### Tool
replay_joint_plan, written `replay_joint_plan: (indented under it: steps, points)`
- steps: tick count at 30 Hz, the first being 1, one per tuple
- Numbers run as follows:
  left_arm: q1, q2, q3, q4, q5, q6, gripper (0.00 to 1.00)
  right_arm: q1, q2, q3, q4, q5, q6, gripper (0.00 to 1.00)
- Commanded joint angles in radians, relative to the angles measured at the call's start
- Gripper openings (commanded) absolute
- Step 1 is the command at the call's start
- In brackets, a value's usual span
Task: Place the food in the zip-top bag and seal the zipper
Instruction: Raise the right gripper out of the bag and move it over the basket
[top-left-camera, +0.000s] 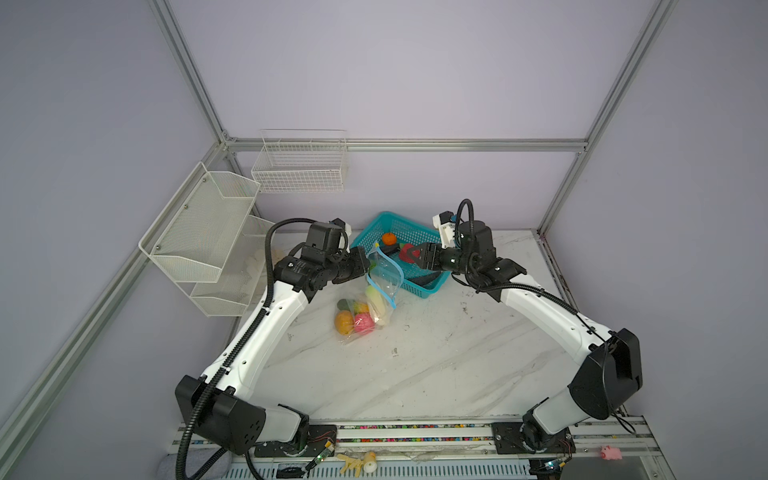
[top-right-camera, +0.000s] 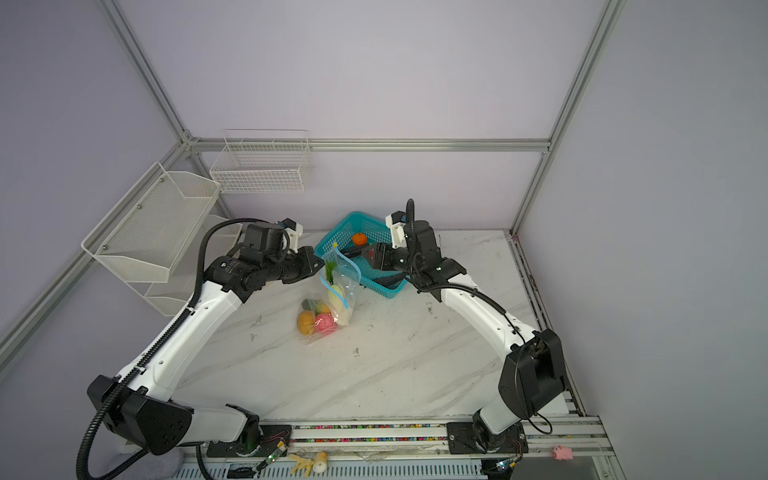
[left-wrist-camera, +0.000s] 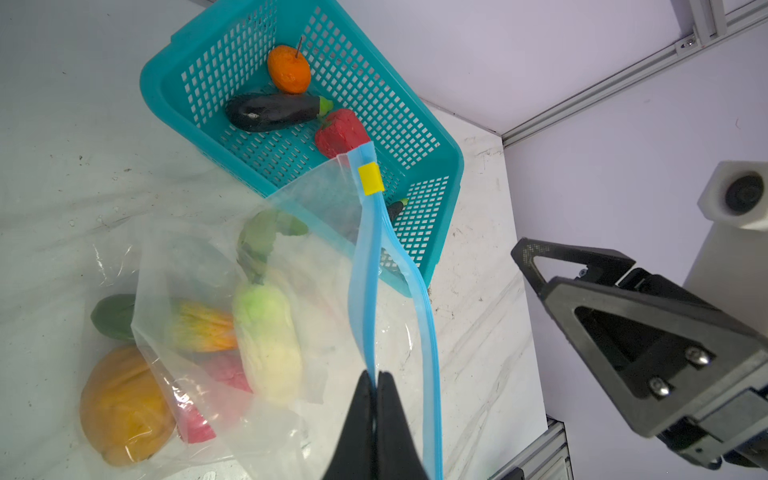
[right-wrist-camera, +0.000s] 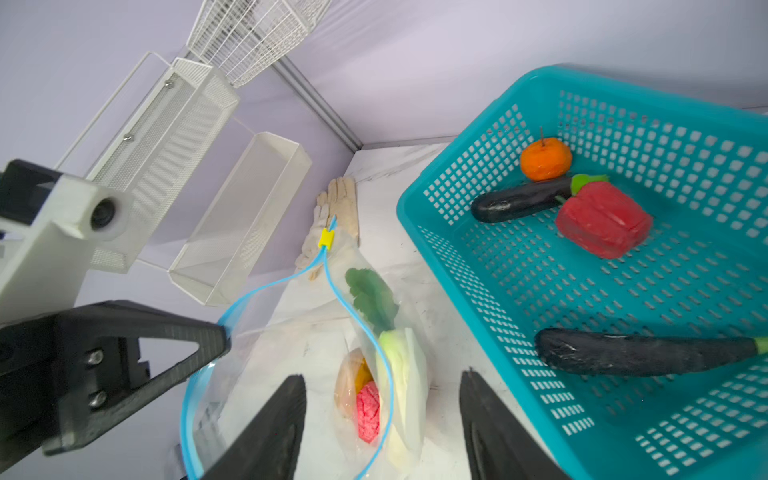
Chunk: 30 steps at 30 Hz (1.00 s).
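Observation:
The clear zip-top bag (top-left-camera: 382, 286) (left-wrist-camera: 291, 249) lies on the marble table with its mouth lifted and gaping. My left gripper (left-wrist-camera: 377, 376) (top-left-camera: 368, 266) is shut on the light-blue zipper (left-wrist-camera: 365, 270) at the mouth edge; the yellow slider (left-wrist-camera: 370, 178) sits at the far end. Inside the bag lie a white-green cabbage (left-wrist-camera: 266, 340), a pink piece (top-left-camera: 362, 323) and a yellow-orange fruit (top-left-camera: 343, 322). My right gripper (right-wrist-camera: 382, 376) (top-left-camera: 409, 254) hangs open and empty to the right of the mouth. An orange (right-wrist-camera: 545, 158), a red pepper (right-wrist-camera: 602, 220) and two eggplants (right-wrist-camera: 519, 203) (right-wrist-camera: 644, 353) lie in the teal basket (right-wrist-camera: 623, 83).
White mesh shelves (top-left-camera: 199, 232) hang on the left wall and a wire basket (top-left-camera: 301, 166) on the back wall. A pale glove (right-wrist-camera: 336, 224) lies near the left wall. Pale toy bits (top-left-camera: 357, 461) and a pink toy (top-left-camera: 610, 452) rest on the front rail.

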Motion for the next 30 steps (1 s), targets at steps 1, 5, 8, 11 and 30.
replay_joint_plan:
  steps: [1, 5, 8, 11, 30]
  points:
    - [0.003, -0.010, -0.051, 0.052, 0.024, 0.015, 0.00, -0.019, 0.056, 0.042, -0.075, 0.140, -0.133, 0.62]
    - [0.004, -0.003, -0.061, 0.052, 0.038, 0.016, 0.00, -0.035, 0.166, 0.107, -0.101, 0.236, -0.196, 0.63]
    - [0.005, -0.005, -0.062, 0.045, 0.034, 0.022, 0.00, -0.050, 0.253, 0.153, -0.112, 0.307, -0.210, 0.64]
    - [0.005, -0.008, -0.064, 0.041, 0.031, 0.024, 0.00, -0.071, 0.349, 0.214, -0.139, 0.389, -0.211, 0.64]
    - [0.006, 0.003, -0.073, 0.042, 0.056, 0.019, 0.00, -0.090, 0.772, 0.602, -0.147, 0.229, -0.613, 0.83]
